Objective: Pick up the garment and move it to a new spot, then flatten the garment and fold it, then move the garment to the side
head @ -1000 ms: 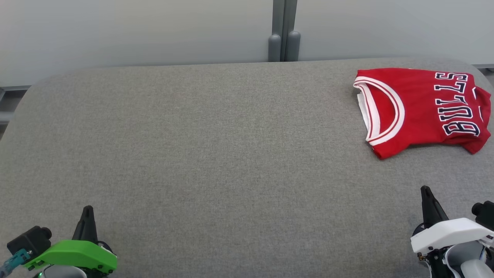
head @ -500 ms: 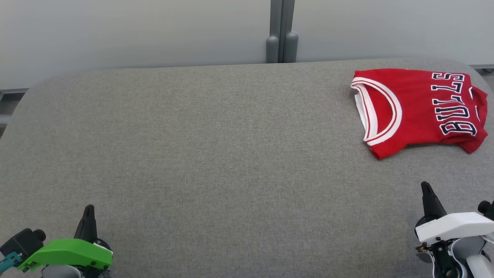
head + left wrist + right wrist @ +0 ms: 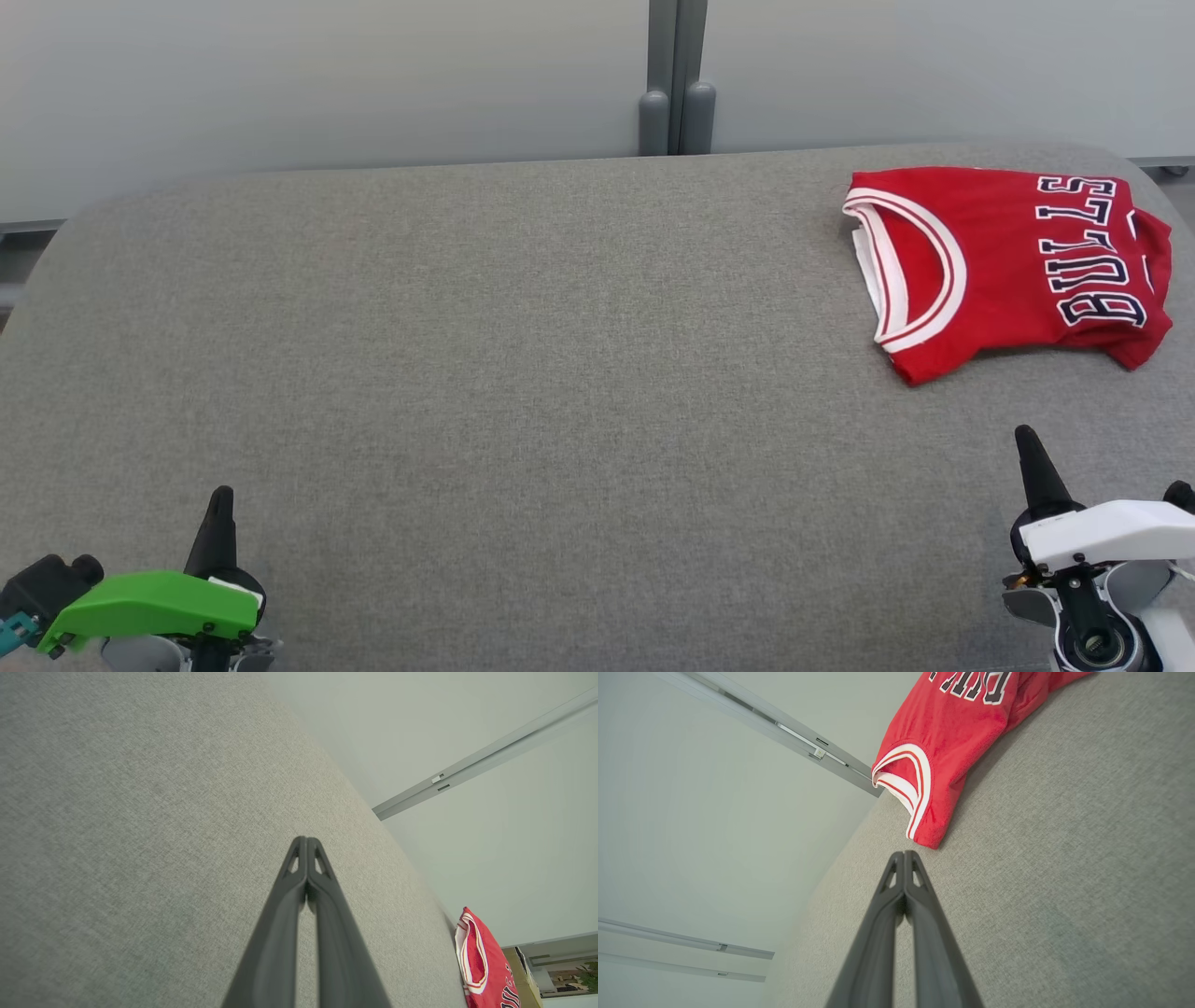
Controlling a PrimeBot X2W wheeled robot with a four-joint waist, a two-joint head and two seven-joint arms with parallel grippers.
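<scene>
Far right on table [image 3: 523, 355], folded garment [image 3: 999, 261]; L tool [image 3: 219, 495], R tool [image 3: 1025, 435] both together.

A grey fabric-covered table [image 3: 523, 355] with rounded far corners spans the head view. Behind it stands a pale wall [image 3: 327, 84], divided by a vertical grey post [image 3: 676, 56] with two rounded caps [image 3: 653, 121] at its base.

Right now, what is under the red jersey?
The red jersey lies on the grey fabric surface, which shows around its edges. Anything directly beneath its folded layers is covered from view.
</scene>
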